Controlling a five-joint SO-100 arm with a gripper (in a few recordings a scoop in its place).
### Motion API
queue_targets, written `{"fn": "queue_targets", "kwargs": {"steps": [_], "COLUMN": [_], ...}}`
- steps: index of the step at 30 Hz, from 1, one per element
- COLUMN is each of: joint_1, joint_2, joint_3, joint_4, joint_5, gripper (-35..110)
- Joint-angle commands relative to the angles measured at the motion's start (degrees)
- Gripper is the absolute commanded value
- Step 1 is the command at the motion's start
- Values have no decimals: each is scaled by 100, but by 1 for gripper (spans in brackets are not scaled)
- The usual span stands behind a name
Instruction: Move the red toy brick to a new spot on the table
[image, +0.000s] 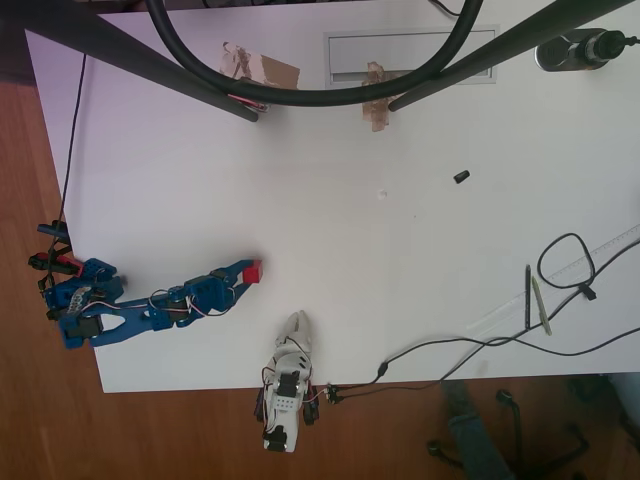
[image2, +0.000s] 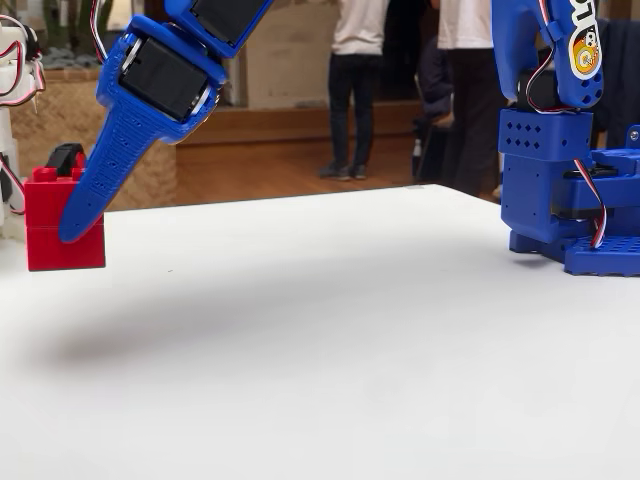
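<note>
On the white table (image: 400, 300), a large flat rectangular top with a smooth matte face, the items run as follows. Blue robot arm (image: 150, 308): perforated plastic segments with black servo blocks and thin red and white wires, based at the left edge in the overhead view and reaching only partway across the board. Gripper (image: 248, 272): its one visible finger (image2: 100, 175) is a long tapering blue blade with a dimpled, grid-like surface; it lies across the front of the red toy brick, and the jaws are clamped on the block. Red toy brick (image2: 60, 235): glossy red plastic, boxy, with a seam around its middle and a stud on top, held above the table surface at the gripper tip, left of centre in the overhead view (image: 255, 270). Black pen (image: 528, 297): slim and straight, lying near the right edge. Small black cylinder (image: 461, 177): short, dark, well apart from the arm, right of centre.
</note>
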Motion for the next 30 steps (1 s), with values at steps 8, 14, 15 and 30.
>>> {"fn": "queue_targets", "kwargs": {"steps": [8,14,15,30], "joint_1": [114,185,202,369], "joint_2": [-1213,-1740,-1846,-281], "joint_3": [-1819,-2188,-2285,-1477], "joint_4": [-422,-729,-738,-211], "joint_5": [527,589,598,1556], "gripper": [5,5,6,31]}}
